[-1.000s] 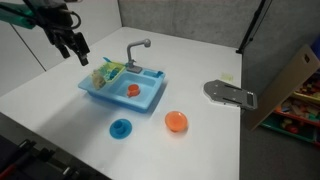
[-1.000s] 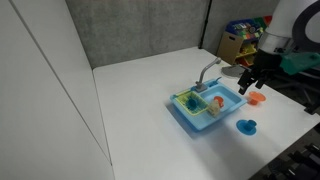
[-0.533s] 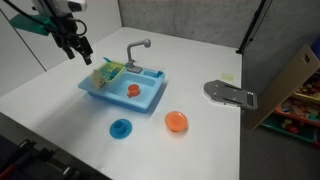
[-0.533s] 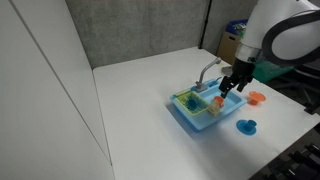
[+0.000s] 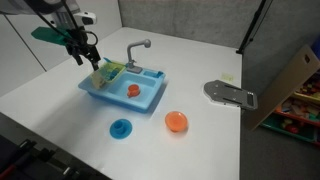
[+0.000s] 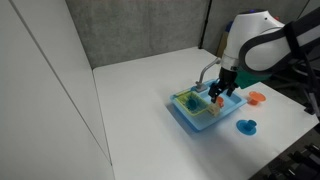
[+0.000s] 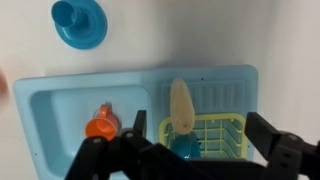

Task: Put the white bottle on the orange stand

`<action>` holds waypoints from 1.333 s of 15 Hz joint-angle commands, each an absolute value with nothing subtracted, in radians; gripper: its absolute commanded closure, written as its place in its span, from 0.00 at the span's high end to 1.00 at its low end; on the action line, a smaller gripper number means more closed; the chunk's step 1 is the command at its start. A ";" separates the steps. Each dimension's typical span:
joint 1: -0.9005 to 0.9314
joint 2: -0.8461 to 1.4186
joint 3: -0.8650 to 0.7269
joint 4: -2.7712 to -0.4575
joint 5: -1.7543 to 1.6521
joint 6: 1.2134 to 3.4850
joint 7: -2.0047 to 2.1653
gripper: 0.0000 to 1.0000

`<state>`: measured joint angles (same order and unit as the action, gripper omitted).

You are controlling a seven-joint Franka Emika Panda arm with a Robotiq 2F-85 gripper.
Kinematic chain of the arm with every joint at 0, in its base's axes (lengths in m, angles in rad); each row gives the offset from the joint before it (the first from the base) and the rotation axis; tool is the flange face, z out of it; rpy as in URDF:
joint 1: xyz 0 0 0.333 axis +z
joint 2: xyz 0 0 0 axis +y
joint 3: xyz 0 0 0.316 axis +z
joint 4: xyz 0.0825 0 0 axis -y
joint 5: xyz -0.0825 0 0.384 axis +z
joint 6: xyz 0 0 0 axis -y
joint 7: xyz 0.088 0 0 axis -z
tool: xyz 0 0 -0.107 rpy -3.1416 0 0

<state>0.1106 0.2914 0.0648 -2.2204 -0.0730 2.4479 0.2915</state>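
Observation:
The white bottle [image 7: 181,105], cream-coloured, leans on the edge of the yellow dish rack [image 7: 215,135] at one end of the blue toy sink [image 5: 140,98]. The rack also shows in an exterior view [image 5: 108,72]. The orange stand [image 5: 176,121] sits on the white table beside the sink and shows in both exterior views [image 6: 256,98]. My gripper [image 5: 86,52] hovers above the rack end of the sink [image 6: 222,88]. In the wrist view its jaws [image 7: 190,150] are open and empty, spread on either side of the rack, with the bottle between them below.
A blue stand [image 5: 121,128] sits on the table near the sink and shows in the wrist view [image 7: 79,20]. A small orange item [image 7: 100,125] lies in the sink basin. A grey faucet [image 5: 136,48] rises behind the sink. A grey plate [image 5: 230,94] and a cardboard box [image 5: 292,78] lie beyond.
My gripper has moved from off to the side of the sink to above the dish rack. The jaws stay open. The bottle and stands have not moved.

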 commanded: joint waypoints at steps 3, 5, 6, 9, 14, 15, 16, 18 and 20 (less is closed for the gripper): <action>0.138 0.375 0.032 -2.142 -0.092 2.442 0.307 1.00; 0.145 0.395 0.024 -2.128 -0.094 2.442 0.309 1.00; 0.149 0.404 0.020 -2.122 -0.094 2.443 0.309 1.00; 0.158 0.434 0.013 -2.100 -0.092 2.442 0.309 1.00; 0.166 0.468 0.004 -2.069 -0.088 2.432 0.308 0.71; 0.167 0.470 0.003 -2.066 -0.087 2.430 0.308 0.68; 0.168 0.469 0.001 -2.065 -0.087 2.428 0.308 0.62; 0.169 0.461 -0.002 -2.067 -0.089 2.425 0.306 0.44; 0.168 0.450 -0.003 -2.073 -0.088 2.422 0.303 0.29</action>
